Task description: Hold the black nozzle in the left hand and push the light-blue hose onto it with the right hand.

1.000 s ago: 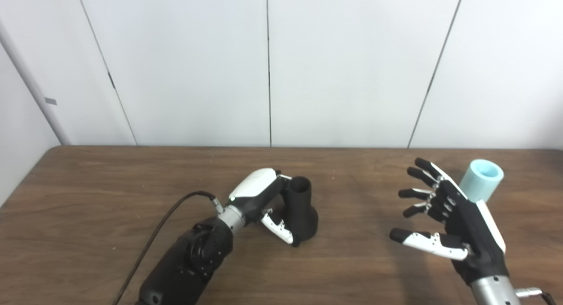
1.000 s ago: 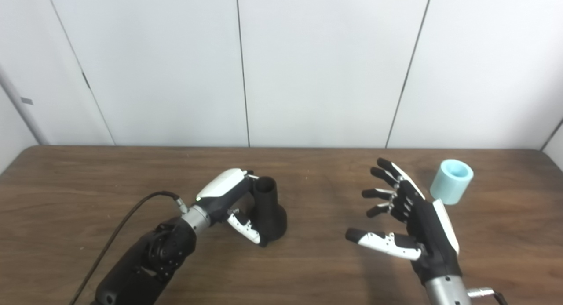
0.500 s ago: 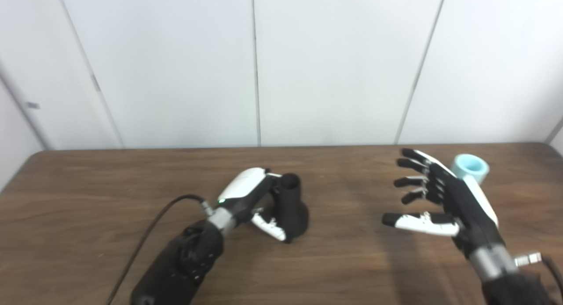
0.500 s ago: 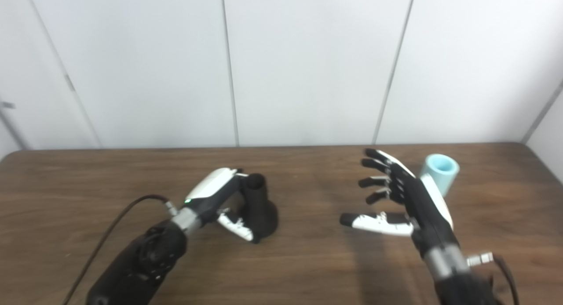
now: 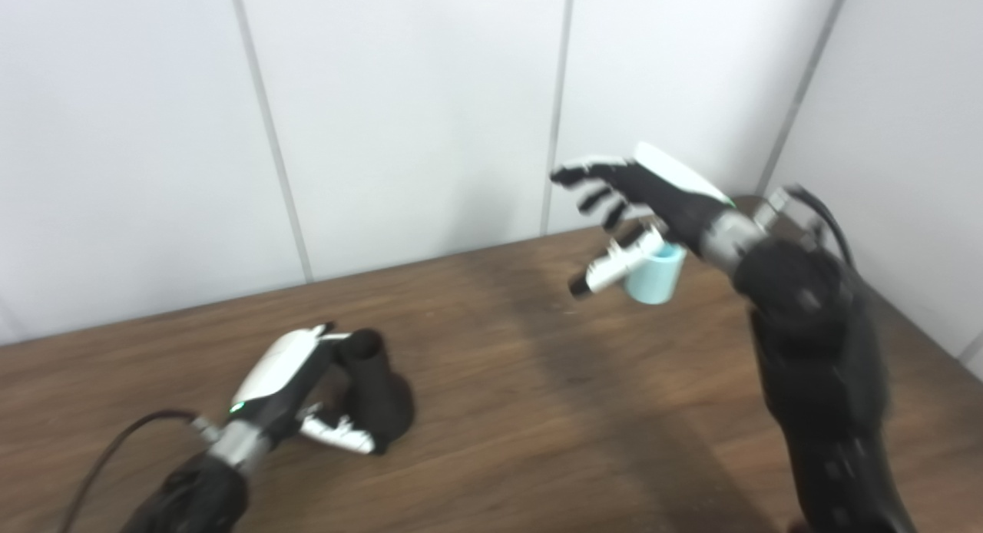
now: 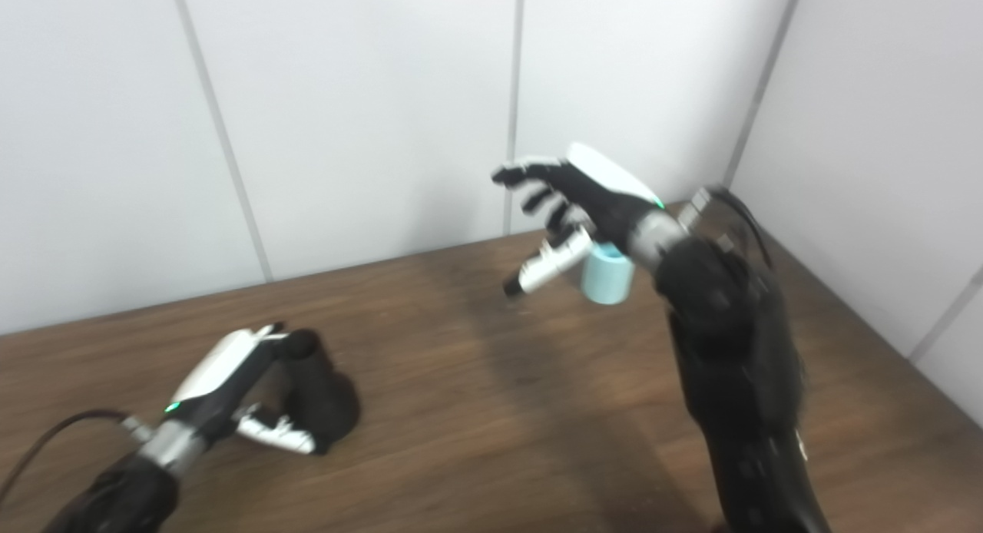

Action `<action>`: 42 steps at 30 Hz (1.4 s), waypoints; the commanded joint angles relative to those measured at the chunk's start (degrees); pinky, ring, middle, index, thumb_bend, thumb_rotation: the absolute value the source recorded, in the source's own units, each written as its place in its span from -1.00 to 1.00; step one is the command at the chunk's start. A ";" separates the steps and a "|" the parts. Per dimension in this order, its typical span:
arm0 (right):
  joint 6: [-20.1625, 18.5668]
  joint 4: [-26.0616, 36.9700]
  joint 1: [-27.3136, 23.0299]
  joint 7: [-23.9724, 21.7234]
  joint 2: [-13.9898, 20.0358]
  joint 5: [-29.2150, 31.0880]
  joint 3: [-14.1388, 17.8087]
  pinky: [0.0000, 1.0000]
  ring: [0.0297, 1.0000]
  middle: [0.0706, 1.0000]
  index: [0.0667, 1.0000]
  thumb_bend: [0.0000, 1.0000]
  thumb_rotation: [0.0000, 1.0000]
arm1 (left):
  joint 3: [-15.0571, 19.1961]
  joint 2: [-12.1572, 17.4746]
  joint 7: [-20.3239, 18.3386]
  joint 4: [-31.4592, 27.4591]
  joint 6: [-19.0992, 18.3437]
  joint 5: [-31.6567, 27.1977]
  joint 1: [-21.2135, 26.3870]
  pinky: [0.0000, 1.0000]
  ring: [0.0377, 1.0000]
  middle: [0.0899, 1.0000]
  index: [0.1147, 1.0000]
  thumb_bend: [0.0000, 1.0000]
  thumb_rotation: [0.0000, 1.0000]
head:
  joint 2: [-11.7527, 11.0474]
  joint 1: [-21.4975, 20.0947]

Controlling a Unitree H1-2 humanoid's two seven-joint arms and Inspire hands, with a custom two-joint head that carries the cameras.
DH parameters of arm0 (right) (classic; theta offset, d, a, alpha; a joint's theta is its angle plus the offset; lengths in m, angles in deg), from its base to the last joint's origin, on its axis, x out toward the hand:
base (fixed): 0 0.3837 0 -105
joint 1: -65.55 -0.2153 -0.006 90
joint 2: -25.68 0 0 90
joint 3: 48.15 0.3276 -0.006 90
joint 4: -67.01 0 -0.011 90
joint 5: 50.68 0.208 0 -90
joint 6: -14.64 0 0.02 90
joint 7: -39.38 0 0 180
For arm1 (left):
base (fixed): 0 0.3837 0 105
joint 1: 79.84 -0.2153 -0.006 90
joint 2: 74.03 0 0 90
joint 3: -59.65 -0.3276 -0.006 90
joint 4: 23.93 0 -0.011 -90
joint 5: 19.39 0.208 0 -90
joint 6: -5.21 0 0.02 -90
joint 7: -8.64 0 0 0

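the black flared plastic nozzle (image 5: 376, 391) is seen in the lower left of the frame, standing on the dark brown wooden desk (image 5: 507, 410) with its wide base down and its narrow open neck up, the long axis tilted a little to the left. it is gripped by the left hand (image 5: 296, 391), whose fingers (image 5: 342, 437) are curled around the neck and base; part of the nozzle's left side is hidden behind them.

the short light-blue cylindrical hose (image 5: 654, 272) is found in the upper right of the frame, near the far right corner of the desk, upright with its open end facing up. its upper left part is covered by the right hand (image 5: 641, 203), which is held above it with fingers (image 6: 549, 260) spread apart and nothing in them; whether the thumb touches the hose cannot be made out.

both views are blurred. the left forearm is cut off by the bottom edge.
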 commanded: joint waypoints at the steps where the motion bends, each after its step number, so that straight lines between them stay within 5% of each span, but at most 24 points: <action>1: 0.21 -1.48 -3.57 1.14 2.27 -2.81 -1.04 0.22 0.53 0.74 0.64 0.71 -0.72 | -0.35 1.56 -0.58 2.23 0.97 0.86 0.70 1.00 0.21 -0.16 -0.15 0.05 -1.00 | 0.00 -0.05; 5: 0.22 -6.99 -6.06 1.08 5.32 -6.02 -4.35 0.36 0.59 0.76 0.65 0.73 -0.75 | -0.19 2.33 -1.24 2.79 1.96 0.00 0.51 1.00 0.21 -0.16 -0.15 0.05 -1.00 | -0.78 -1.67; 13: 1.70 -14.59 -7.33 12.24 9.11 -8.11 -10.17 0.20 0.49 0.63 0.53 0.76 -0.74 | -0.34 3.07 -1.68 3.22 2.66 -0.13 0.60 1.00 0.21 -0.15 -0.16 0.05 -1.00 | -1.21 -2.65; 20: 0.28 -21.78 -9.10 6.90 12.68 -6.15 -13.20 0.33 0.62 0.68 0.59 0.75 -0.75 | -0.35 2.98 -0.92 4.12 3.67 0.00 0.76 1.00 0.21 -0.16 -0.15 0.05 -1.00 | -1.60 -2.49; 24: 0.29 -24.37 -8.65 7.44 13.76 -4.67 -13.64 0.46 0.72 0.71 0.62 0.81 -0.70 | -0.24 2.75 -0.96 4.05 3.71 -0.23 0.58 1.00 0.21 -0.16 -0.15 0.05 -1.00 | -1.74 -2.33; 32: 0.21 -29.56 -8.48 6.63 14.78 -4.26 -13.60 0.49 0.71 0.72 0.65 0.92 -0.56 | -0.14 2.66 -1.25 3.61 3.22 -0.56 0.39 1.00 0.21 -0.15 -0.16 0.05 -1.00 | -1.13 -2.20; 42: 0.20 -29.72 -6.03 2.17 13.12 -7.48 -12.51 0.48 0.72 0.76 0.67 0.87 -0.69 | 0.06 2.80 -1.61 3.13 3.06 -0.68 0.49 1.00 0.21 -0.15 -0.16 0.05 -1.00 | -0.93 -1.81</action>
